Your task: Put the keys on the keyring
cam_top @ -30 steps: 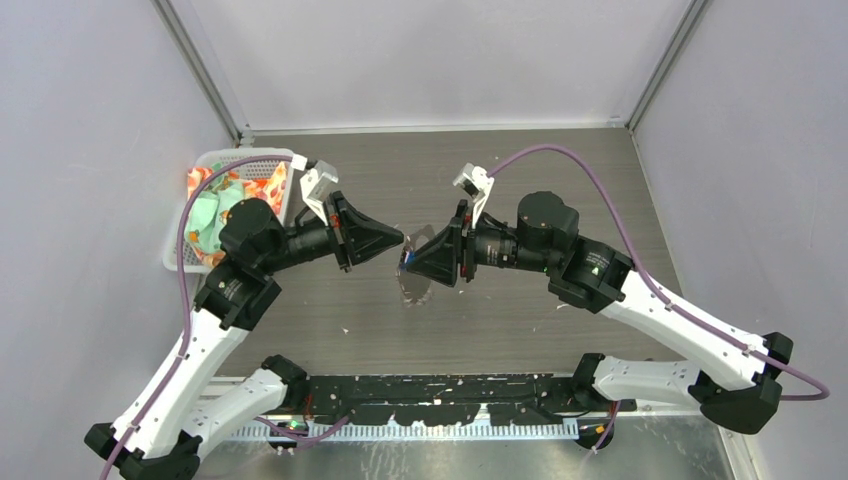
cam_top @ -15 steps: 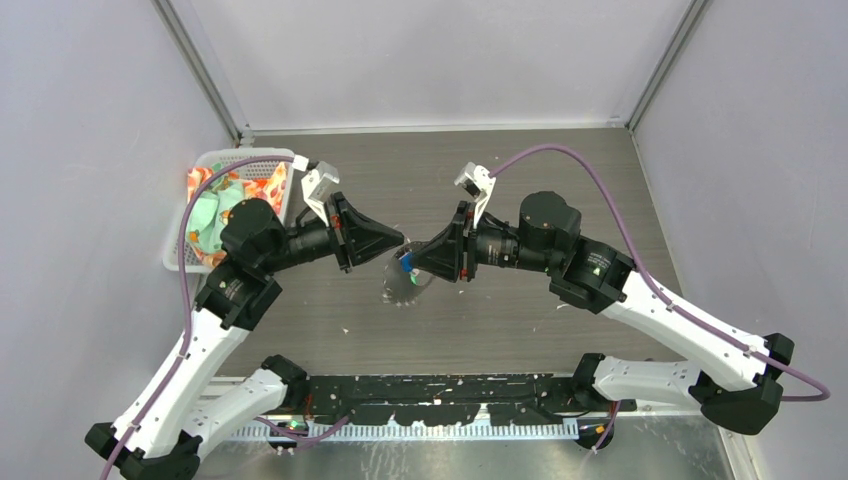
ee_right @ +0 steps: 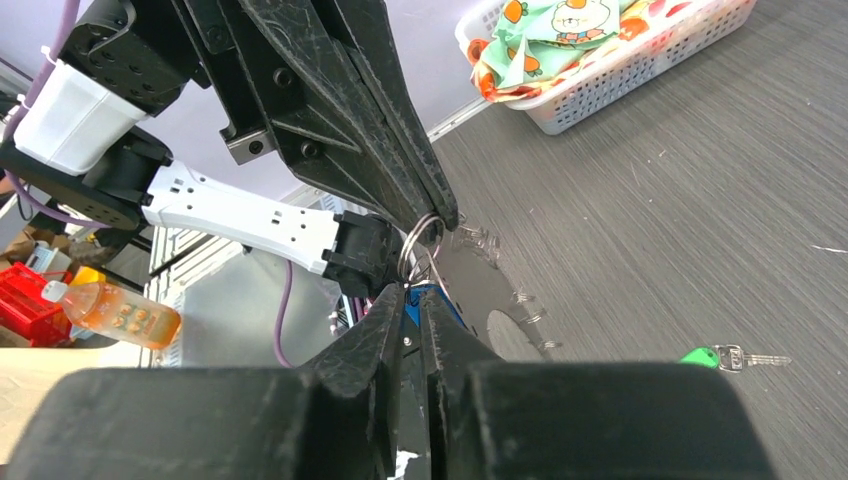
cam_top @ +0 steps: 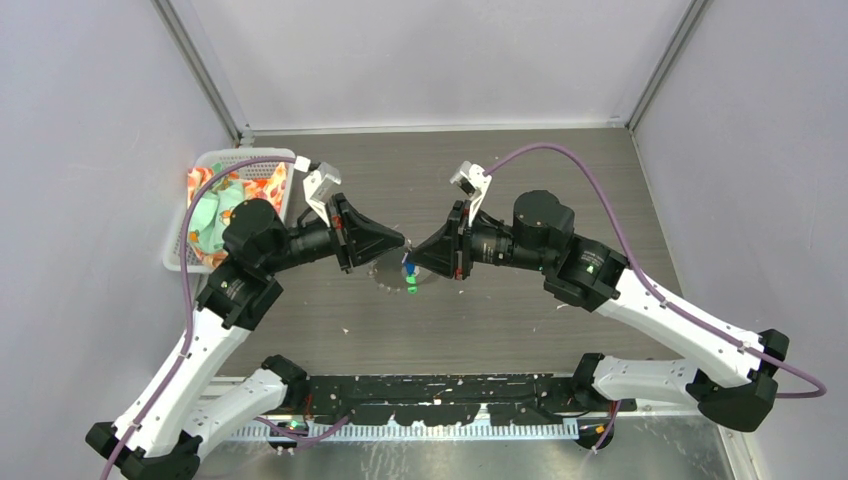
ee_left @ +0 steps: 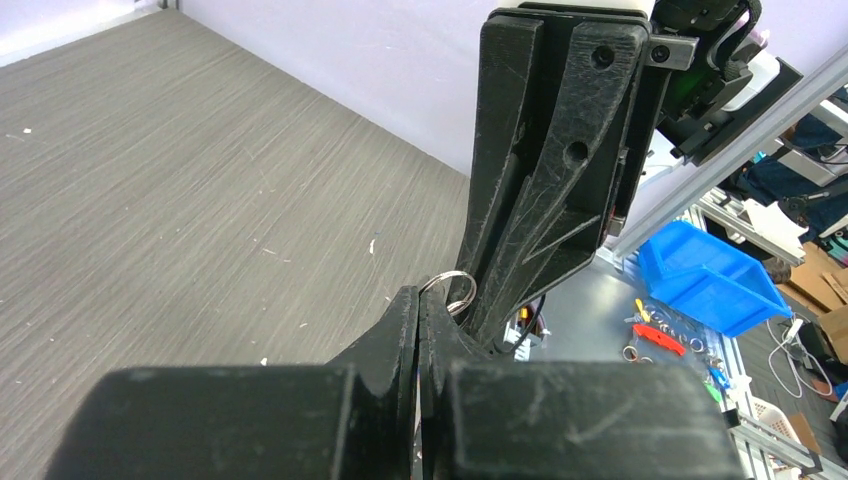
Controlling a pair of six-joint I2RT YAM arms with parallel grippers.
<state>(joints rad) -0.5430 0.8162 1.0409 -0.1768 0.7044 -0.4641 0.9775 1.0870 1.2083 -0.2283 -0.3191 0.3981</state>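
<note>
My right jaws have just narrowed onto the blue key [ee_right: 413,300].
Left jaws are clamped on the keyring [ee_right: 422,240]; threading can begin.

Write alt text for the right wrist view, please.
The left gripper comes in from above, shut on a small silver keyring, while the right gripper just below pinches the blue-headed key. The green-headed key lies loose on the grey table, and a white basket holding patterned cloth sits at the back.
</note>
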